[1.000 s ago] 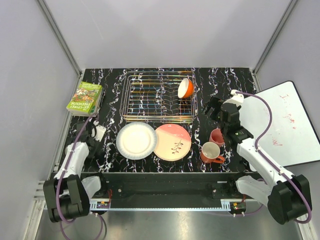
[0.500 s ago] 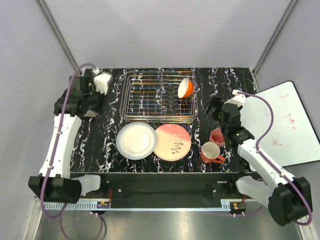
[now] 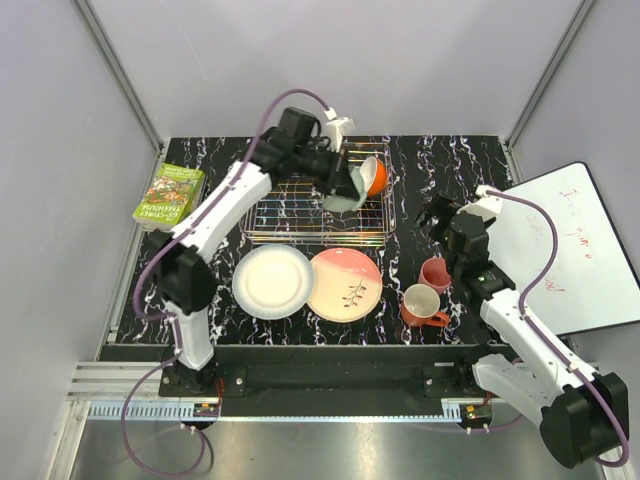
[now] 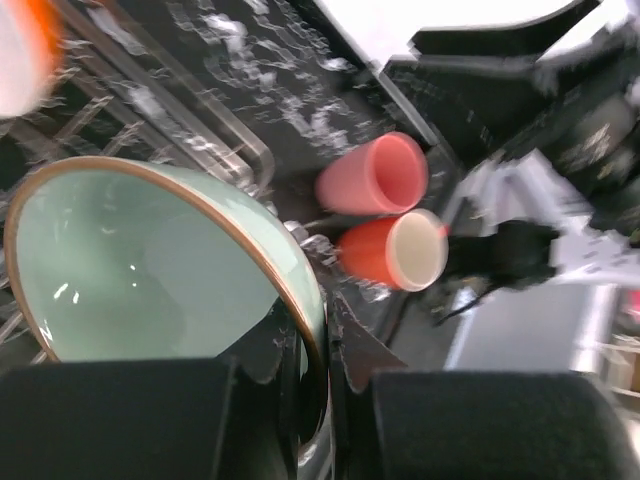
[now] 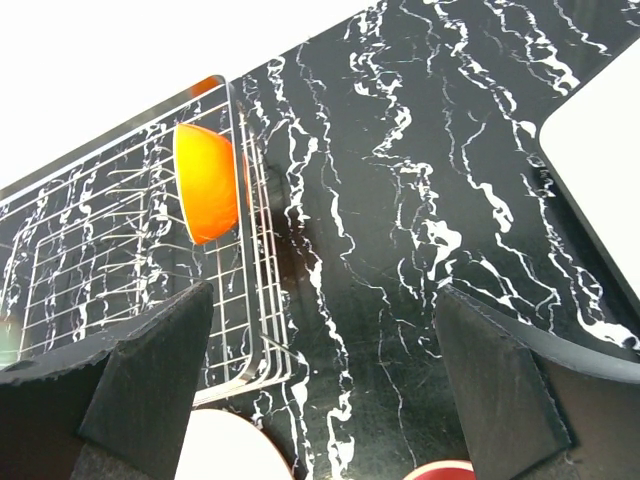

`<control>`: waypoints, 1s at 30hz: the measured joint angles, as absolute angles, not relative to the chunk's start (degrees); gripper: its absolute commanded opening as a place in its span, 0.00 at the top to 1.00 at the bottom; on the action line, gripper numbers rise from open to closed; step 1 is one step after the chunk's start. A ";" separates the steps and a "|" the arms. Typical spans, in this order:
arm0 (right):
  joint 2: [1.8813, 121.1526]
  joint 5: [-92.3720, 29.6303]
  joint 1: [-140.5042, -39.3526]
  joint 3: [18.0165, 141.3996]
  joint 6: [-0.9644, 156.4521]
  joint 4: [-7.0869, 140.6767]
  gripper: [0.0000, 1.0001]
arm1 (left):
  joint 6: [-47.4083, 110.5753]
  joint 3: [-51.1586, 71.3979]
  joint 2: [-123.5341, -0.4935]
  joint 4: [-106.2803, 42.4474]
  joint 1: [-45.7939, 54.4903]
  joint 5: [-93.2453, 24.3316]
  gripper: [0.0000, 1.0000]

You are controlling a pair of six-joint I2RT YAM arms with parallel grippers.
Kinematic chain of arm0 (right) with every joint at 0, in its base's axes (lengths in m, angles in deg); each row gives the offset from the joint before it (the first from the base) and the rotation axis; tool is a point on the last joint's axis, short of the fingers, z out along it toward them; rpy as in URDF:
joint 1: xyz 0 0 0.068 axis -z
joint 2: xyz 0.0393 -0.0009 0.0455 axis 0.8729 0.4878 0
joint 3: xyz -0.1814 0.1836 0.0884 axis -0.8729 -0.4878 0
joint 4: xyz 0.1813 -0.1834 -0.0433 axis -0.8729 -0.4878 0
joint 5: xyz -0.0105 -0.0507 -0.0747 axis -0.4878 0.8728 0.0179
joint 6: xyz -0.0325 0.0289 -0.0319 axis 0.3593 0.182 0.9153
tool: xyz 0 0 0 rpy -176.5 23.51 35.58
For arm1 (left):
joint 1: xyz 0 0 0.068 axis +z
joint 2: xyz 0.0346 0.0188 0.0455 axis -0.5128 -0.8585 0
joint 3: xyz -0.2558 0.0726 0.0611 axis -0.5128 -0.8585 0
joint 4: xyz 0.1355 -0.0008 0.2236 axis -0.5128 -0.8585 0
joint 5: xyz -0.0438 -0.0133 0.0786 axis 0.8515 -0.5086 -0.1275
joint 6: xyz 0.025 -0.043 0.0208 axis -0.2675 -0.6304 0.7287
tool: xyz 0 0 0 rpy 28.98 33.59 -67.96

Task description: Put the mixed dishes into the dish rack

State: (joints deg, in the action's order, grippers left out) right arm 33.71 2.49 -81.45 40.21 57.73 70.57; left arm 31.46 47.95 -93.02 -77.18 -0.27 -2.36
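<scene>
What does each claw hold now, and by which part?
The left claw grips the pale green bowl by its rim, one finger inside and one outside. The right claw is open and holds nothing.

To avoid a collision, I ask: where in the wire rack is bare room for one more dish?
The silver wire dish rack is bare from its left rim to the pale green bowl held by the left tool. The right end is crowded: the orange bowl stands there beside it.
</scene>
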 measured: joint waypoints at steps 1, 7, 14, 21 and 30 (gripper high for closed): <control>33.45 2.79 -81.45 40.00 57.75 70.57 0.00 | 28.64 48.89 -95.34 -75.36 -1.07 -0.92 1.00; 32.05 3.89 -81.45 39.41 58.08 70.55 0.00 | 9.27 49.76 -102.59 -58.60 -3.24 5.01 1.00; 32.03 3.84 -81.45 39.10 58.14 70.55 0.00 | -10.27 47.09 -104.58 -33.42 -3.33 8.92 1.00; 32.03 3.84 -81.45 39.03 58.17 70.53 0.00 | -18.83 42.70 -107.23 -21.81 -2.89 10.71 1.00; 32.07 3.84 -81.45 39.03 58.19 70.53 0.00 | -20.34 33.59 -108.97 -20.70 -1.31 10.47 1.00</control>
